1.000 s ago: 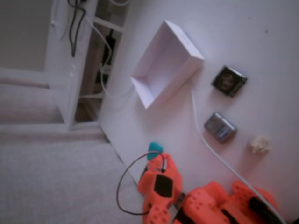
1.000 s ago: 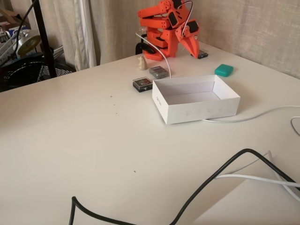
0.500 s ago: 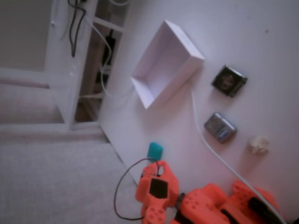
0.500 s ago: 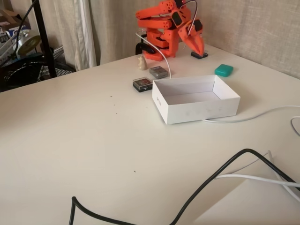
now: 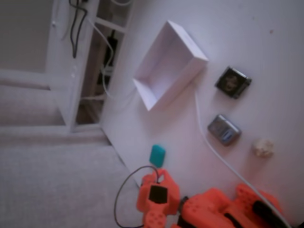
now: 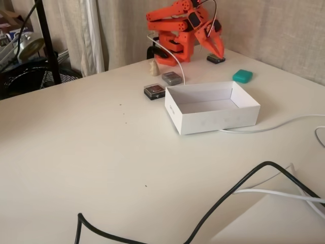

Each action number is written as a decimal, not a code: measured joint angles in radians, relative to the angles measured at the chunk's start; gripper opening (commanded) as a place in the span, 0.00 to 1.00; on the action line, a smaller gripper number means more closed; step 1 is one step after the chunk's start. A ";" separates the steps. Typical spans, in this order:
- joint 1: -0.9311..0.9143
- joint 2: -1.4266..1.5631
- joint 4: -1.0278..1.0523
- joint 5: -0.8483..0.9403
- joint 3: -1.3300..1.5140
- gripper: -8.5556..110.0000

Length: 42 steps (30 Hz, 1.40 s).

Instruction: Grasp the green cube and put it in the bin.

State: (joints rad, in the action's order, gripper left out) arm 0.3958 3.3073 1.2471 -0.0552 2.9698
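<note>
Green cube (image 6: 242, 76) lies on table (image 6: 101, 152), just beyond bin (image 6: 212, 105), untouched. Left to right in this fixed view: bin, gripper (image 6: 217, 49), cube. Gripper raised near arm base, empty; jaw width unclear. Step: approach. Next, probably: descend over cube, open, close.

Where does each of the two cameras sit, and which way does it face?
A fixed view: high above, tilted, looking down on the white table edge; the orange arm shows at the bottom.
A fixed view: low at the table's far end, facing the orange arm and its jaws by the wall.
Both show the small teal-green block, the shallow white box and the grey metallic rectangular object.
</note>
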 measured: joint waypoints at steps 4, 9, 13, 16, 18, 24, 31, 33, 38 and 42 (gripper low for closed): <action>0.023 0.000 0.000 -0.002 0.000 0.00; 0.028 0.000 0.021 0.000 0.000 0.01; 0.026 -0.025 0.041 -0.005 -0.008 0.13; 0.041 -0.100 0.051 -0.005 -0.077 0.30; 0.038 -0.178 0.046 -0.005 -0.132 0.45; 0.054 -0.518 0.043 0.003 -0.382 0.48; 0.012 -1.015 0.023 0.002 -0.723 0.48; -0.003 -1.129 0.032 0.014 -0.790 0.48; -0.046 -1.373 0.055 0.037 -0.865 0.47; -0.083 -1.548 0.057 0.035 -0.893 0.47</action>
State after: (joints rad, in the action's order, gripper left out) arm 0.3129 1.7595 1.3039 -0.0199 2.0770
